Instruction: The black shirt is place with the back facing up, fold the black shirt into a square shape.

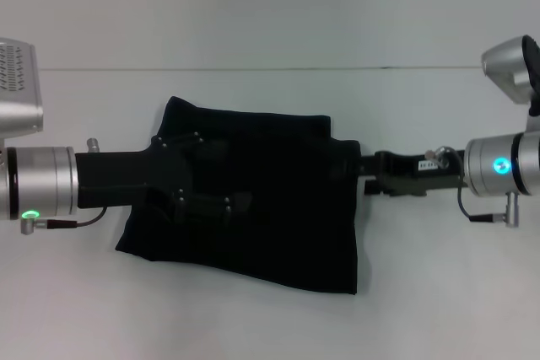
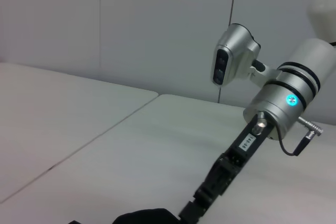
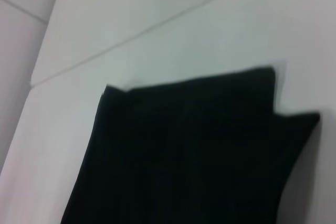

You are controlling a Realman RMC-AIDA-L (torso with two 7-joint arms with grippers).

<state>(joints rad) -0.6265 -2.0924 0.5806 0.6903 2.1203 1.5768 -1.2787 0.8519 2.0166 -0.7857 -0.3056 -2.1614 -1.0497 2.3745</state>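
Black shirt (image 1: 270, 217), already folded to a rough square, lies mid-surface (image 1: 270, 326); left gripper (image 1: 207, 179) reaches over it, right gripper (image 1: 364, 176) meets its edge, perhaps for another fold; the left's fingers are spread open.

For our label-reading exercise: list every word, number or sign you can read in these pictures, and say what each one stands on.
No text can be read.
Small white label on the right arm, in the left wrist view: print too small to read.
The same label in the head view: too small.
The black shirt: no lettering shows.
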